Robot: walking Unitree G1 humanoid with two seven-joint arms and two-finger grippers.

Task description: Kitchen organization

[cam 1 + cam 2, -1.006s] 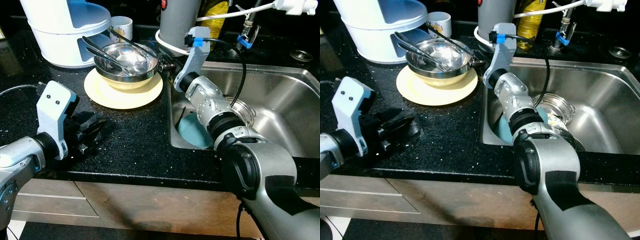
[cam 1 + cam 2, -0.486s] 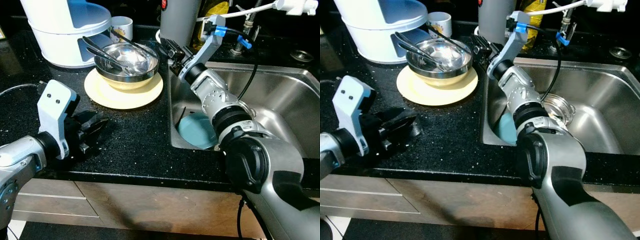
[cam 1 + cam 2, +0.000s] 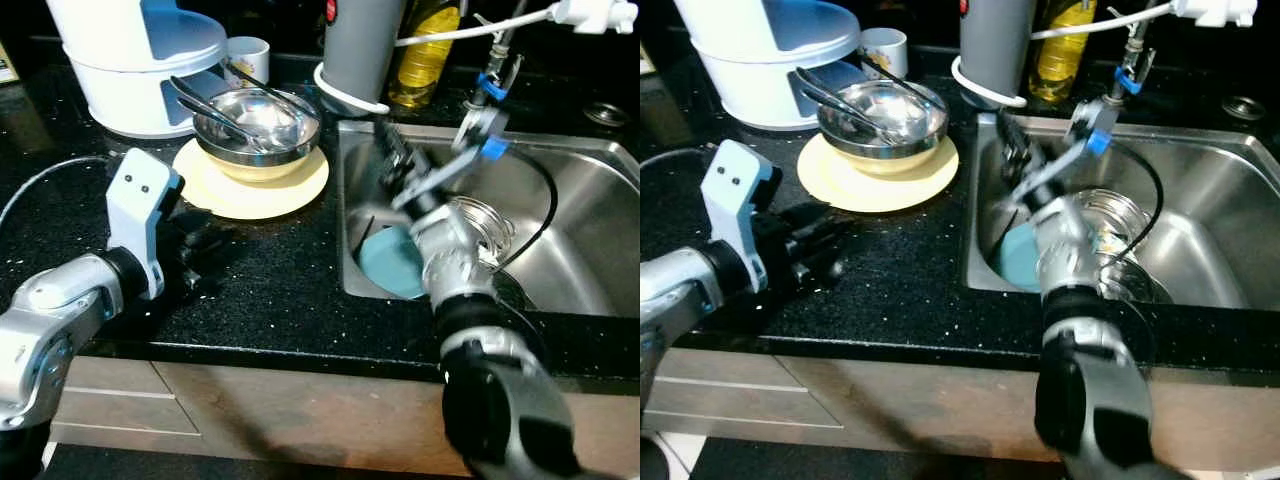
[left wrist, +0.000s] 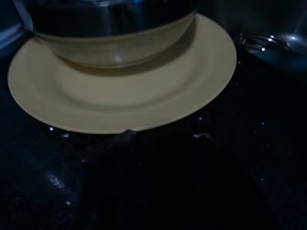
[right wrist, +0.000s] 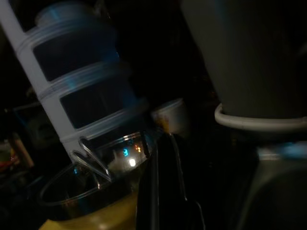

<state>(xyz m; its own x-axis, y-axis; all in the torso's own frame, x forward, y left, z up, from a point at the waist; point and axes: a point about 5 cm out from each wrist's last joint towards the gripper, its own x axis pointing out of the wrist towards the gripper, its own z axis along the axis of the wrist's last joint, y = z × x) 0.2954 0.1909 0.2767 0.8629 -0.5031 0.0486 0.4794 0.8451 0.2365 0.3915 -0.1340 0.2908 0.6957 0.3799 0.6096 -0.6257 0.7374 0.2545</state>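
Black speckled stone forms the bench (image 3: 270, 275), with a stainless sink (image 3: 590, 250) set into it; the landmark for all positions below is the yellow plate (image 3: 255, 190), which lies on the bench just beside the sink's rim. A steel bowl (image 3: 258, 125) sits on the plate, with metal tongs (image 3: 205, 100) resting across the bowl; a white mug (image 3: 245, 55) and a white tiered container (image 3: 140, 50) stand behind the plate. The left end effector (image 3: 195, 245) moves just above the bench near the plate's front edge; whether its fingers are apart or together cannot be told. The right end effector (image 3: 392, 155) hangs over the sink on the far side of the plate's rim, blurred, its fingers apparently together and holding nothing. A teal plate (image 3: 392, 262) and steel pots lie in the sink.

Handling judgement: the bowl is likely light, rigid and slippery; grip its rim; loose tongs may slide off; the plate is probably fragile, so lift by its edge.
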